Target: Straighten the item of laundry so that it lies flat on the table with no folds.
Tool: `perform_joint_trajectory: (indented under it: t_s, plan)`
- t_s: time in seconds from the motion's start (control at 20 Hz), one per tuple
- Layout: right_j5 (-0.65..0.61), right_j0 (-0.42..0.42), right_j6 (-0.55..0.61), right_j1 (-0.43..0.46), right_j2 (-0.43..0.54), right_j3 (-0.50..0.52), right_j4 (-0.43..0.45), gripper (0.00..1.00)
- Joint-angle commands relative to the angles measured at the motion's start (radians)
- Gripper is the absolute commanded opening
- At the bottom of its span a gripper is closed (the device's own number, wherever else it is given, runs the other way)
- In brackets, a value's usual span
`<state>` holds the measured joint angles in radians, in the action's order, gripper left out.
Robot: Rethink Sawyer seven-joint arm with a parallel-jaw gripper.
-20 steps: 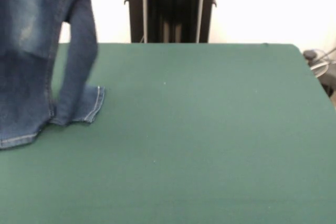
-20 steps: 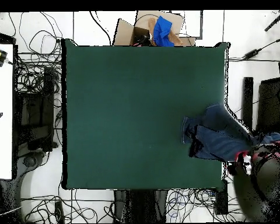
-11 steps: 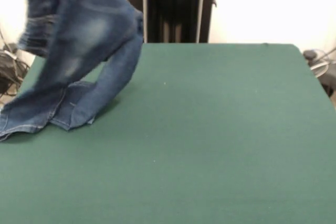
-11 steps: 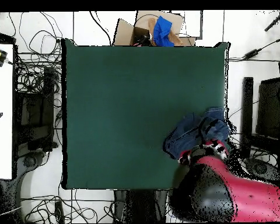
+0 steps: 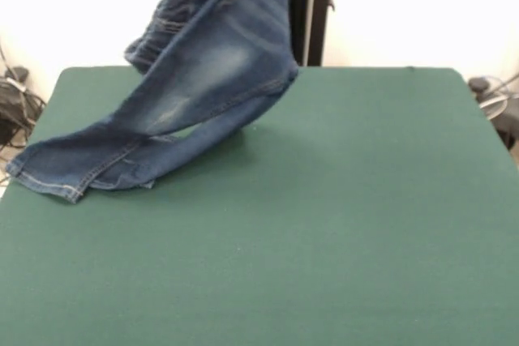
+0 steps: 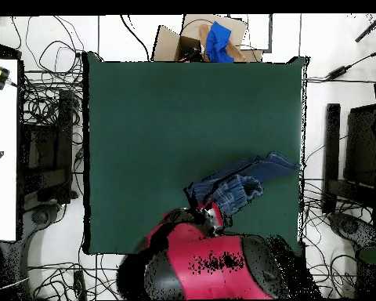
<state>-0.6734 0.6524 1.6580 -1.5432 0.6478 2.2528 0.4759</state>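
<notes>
**Hanging jeans, hems down on the green table**

Looking from the front, I see the small pair of blue denim jeans (image 5: 207, 62) held up by its waistband end, which runs off the top of the picture just left of the black pedestal column (image 5: 312, 14). From that column the cloth slopes down and to the left. Both legs trail onto the green table (image 5: 340, 216), and their stitched hems lie at the table's left edge, well left of the column. One leg lies partly over the other there. A faded whitish patch shows on the thigh of one leg, which hangs clear of the tabletop. The jeans are not flat: the upper half is in the air and bunched near the waistband.

From overhead, I see the red and black arm (image 6: 211, 266) reaching in over the table's bottom edge. Its gripper (image 6: 208, 212) sits at the gathered waistband end of the jeans (image 6: 238, 182). The legs stretch away from it, up and to the right toward the table's right edge. The jaws are closed on the cloth.

Beyond the table's top edge I see a cardboard box (image 6: 183, 43) with a bright blue cloth (image 6: 218, 41) in it. Cables (image 6: 46, 110) lie on the floor left of the table.
</notes>
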Motion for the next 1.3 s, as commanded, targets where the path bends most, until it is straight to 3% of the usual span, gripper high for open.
perform_joint_trajectory:
  t_s: [0.05, 0.35, 0.5, 0.85, 1.05, 1.2, 1.3]
  plan:
    - [-0.045, -0.152, 0.628, 0.099, -0.124, 0.065, 0.176, 0.0]
    - [-0.133, -0.26, 0.76, 0.14, -0.14, 0.008, 0.204, 0.0]
    - [-0.132, -0.308, 0.822, 0.211, -0.152, -0.027, 0.236, 0.0]
    - [-0.183, -0.423, 0.959, 0.27, -0.227, -0.088, 0.266, 0.0]
    - [-0.238, -0.552, 1.296, 0.31, -0.329, -0.132, 0.313, 0.0]
    - [-0.131, -0.584, 1.339, 0.381, -0.416, -0.14, 0.316, 0.0]
    - [-0.175, -0.634, 1.44, 0.401, -0.462, -0.155, 0.341, 0.0]
